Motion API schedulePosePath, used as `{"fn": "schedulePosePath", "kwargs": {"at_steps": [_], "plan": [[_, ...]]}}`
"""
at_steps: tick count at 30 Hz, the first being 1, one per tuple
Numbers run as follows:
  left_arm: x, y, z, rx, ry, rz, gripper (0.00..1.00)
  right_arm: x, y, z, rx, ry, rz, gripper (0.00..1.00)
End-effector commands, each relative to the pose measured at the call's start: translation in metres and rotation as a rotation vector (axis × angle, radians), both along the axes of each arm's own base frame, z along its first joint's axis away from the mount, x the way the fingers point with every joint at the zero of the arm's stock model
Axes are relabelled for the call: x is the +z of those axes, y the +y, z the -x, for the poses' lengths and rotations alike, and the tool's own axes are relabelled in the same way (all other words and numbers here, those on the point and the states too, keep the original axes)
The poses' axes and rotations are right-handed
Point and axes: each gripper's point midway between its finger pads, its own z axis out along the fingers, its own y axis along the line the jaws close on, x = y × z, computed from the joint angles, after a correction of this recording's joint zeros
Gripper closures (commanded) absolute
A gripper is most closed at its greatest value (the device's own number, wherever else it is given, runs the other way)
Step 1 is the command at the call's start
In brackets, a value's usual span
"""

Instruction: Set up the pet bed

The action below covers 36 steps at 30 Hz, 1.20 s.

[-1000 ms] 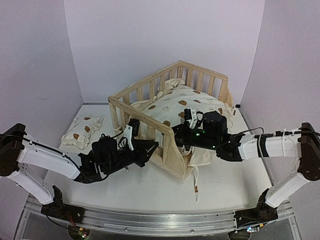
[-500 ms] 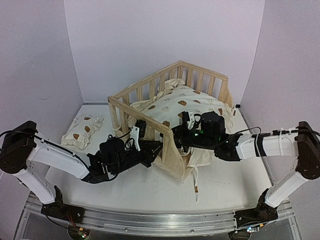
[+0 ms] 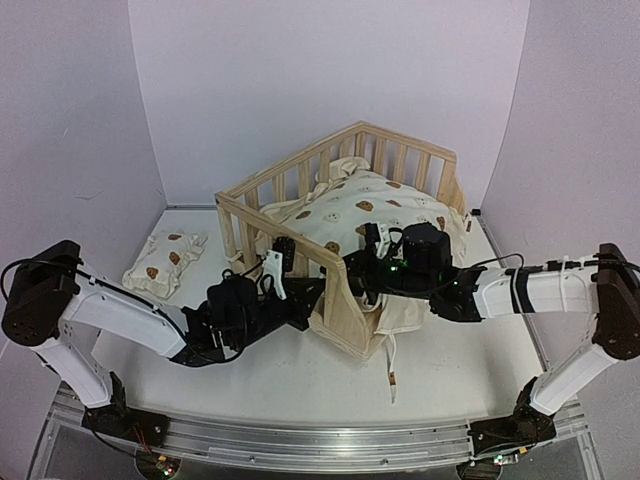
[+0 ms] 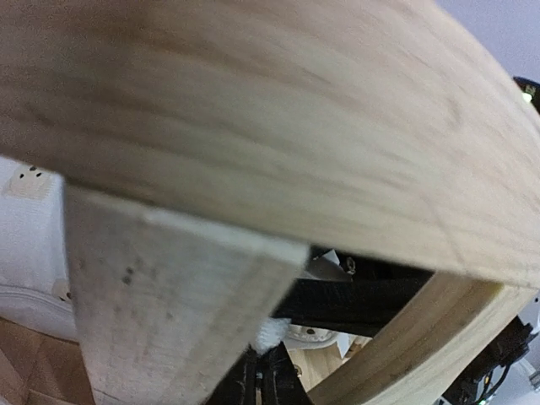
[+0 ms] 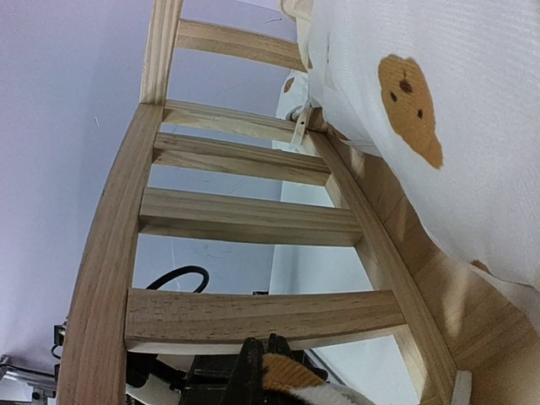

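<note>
Tabletop [image 3: 300, 375]: bed rail [image 3: 300, 240] by L gripper [image 3: 312, 293]

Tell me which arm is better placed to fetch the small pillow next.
Left, probably. The pillow lies on the table left of the frame, on the left arm's side. The left end effector is shut beside the frame's near rail; the right end effector is shut on a cloth tie strap, farther away.

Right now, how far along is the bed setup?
Done: cushion is in the frame. In hand: right end effector grips a cloth tie strap; the cushion's front edge overhangs; left end effector is shut by the side rail. Left: pillow lies outside on the table.
</note>
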Motion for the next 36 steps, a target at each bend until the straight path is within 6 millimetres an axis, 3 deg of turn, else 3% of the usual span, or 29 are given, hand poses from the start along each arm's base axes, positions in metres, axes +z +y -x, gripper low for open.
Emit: {"fn": "schedulePosePath", "kwargs": {"at_steps": [1, 3, 6, 8, 10, 13, 16, 20, 23, 28, 33, 36], "plan": [[0.029, 0.003, -0.010, 0.041, -0.055, 0.043, 1.00, 0.048, 0.007, 0.035, 0.125, -0.086, -0.109, 1.00], [0.028, 0.006, -0.004, 0.015, -0.050, 0.015, 1.00, 0.043, 0.001, 0.038, 0.132, -0.109, -0.078, 0.94], [0.025, 0.011, 0.011, -0.055, -0.012, -0.044, 1.00, 0.017, -0.017, 0.049, 0.229, -0.199, 0.148, 0.62], [0.024, 0.011, 0.025, -0.134, 0.028, -0.073, 1.00, -0.001, -0.046, 0.053, 0.275, -0.303, 0.403, 0.47], [0.020, 0.008, 0.042, -0.226, 0.072, -0.103, 1.00, -0.005, -0.081, 0.059, 0.299, -0.388, 0.616, 0.43], [0.011, 0.009, 0.063, -0.332, 0.150, -0.125, 1.00, 0.004, -0.136, 0.068, 0.220, -0.488, 0.753, 0.34], [0.012, 0.012, 0.073, -0.373, 0.204, -0.110, 1.00, -0.030, -0.168, 0.085, 0.199, -0.454, 0.804, 0.33], [0.020, 0.019, 0.079, -0.385, 0.256, -0.108, 1.00, -0.093, -0.166, 0.105, 0.254, -0.353, 0.749, 0.32], [0.025, 0.025, 0.079, -0.373, 0.288, -0.120, 1.00, -0.123, -0.159, 0.100, 0.228, -0.352, 0.716, 0.26], [0.039, 0.030, 0.080, -0.364, 0.311, -0.145, 1.00, -0.127, -0.145, 0.072, 0.083, -0.514, 0.634, 0.24], [0.032, 0.028, 0.084, -0.381, 0.348, -0.150, 1.00, -0.127, -0.122, 0.070, 0.113, -0.624, 0.552, 0.26], [0.032, 0.029, 0.085, -0.380, 0.365, -0.141, 1.00, -0.125, -0.119, 0.066, 0.086, -0.656, 0.535, 0.32]]}}
